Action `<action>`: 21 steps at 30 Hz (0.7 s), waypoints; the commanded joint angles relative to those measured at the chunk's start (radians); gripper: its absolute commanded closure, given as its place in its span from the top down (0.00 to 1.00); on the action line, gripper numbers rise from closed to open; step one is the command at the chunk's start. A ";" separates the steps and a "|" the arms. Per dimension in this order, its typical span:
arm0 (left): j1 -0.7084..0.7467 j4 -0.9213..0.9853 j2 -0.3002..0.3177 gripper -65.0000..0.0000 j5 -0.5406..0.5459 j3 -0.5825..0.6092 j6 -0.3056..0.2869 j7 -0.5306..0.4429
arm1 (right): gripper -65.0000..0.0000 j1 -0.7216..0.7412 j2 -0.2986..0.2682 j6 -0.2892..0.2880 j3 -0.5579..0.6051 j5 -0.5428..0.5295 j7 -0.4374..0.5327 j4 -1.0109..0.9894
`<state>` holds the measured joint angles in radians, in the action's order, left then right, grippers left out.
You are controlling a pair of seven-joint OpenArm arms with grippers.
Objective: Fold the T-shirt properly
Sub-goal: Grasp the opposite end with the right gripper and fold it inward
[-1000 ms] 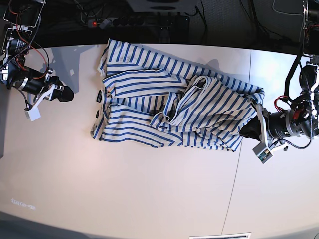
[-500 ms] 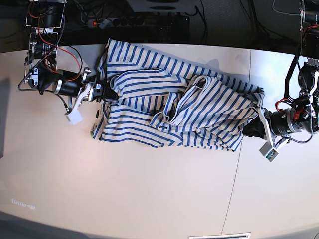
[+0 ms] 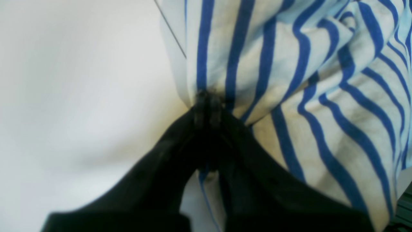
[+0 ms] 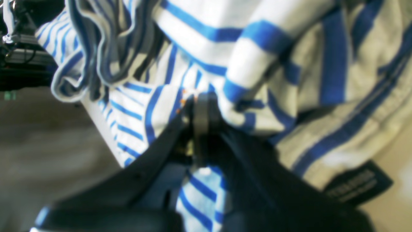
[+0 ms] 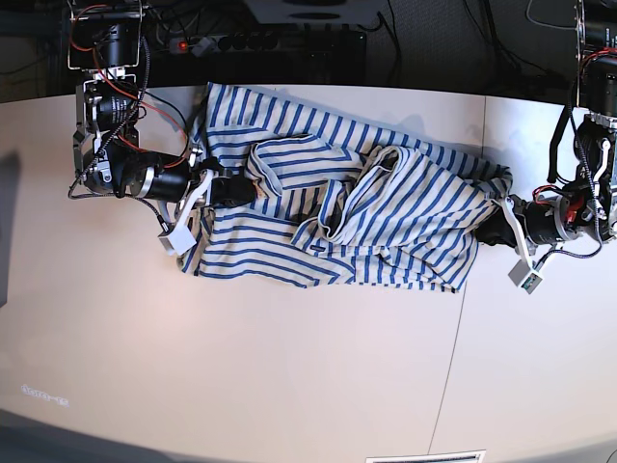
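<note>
Pale tabletop (image 5: 289, 367) under dark, cable-strewn background, with the T-shirt (image 5: 386, 217) lying crumpled across the upper middle, stripes running at several angles and a bunched ridge of cloth near its centre. Compared with a second ago: right gripper (image 5: 229, 188) travelled from off the cloth, well out toward the table's edge, in over the shirt's end on the left of the base view, and now sits pressed together on top of the striped fabric, which looks dragged inward toward the middle. Left gripper (image 5: 494, 231) at the opposite end, drawn slightly back from where it stood, the hem there pulled a little tauter. Meaning for the task, as a judgement: only the left gripper's end of the garment now secured, the other merely pressed on; nothing neatly folded yet. Right wrist view: right gripper (image 4: 201, 106) closed with cloth bunched around the tips, small orange mark (image 4: 183, 96) just beside them, dark neck label (image 4: 357, 182) lower right. Left wrist view: left gripper (image 3: 207, 103) clamped on a fold of the T-shirt (image 3: 289, 80) at its edge, bare table beside. Probably only a layer or two caught in the left gripper's pinch, though blur prevents certainty.
</note>
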<state>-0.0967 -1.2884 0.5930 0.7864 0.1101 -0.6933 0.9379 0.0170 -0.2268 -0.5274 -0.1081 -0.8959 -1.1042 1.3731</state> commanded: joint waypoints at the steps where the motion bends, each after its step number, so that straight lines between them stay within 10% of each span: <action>1: -0.013 -0.010 0.017 0.00 0.006 -0.010 -0.005 0.010 | 0.00 0.011 -0.009 -0.079 -0.001 0.090 0.006 -0.007; 21: 0.204 -0.011 -0.066 0.00 0.188 -0.060 -0.005 0.126 | 0.00 0.417 -0.061 -0.079 0.040 0.215 0.082 -0.368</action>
<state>0.0914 -1.3025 0.5220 1.0561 0.0391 -0.6983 0.9749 0.4141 -0.2745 -0.5423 -0.0662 -0.6964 -1.0298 0.9962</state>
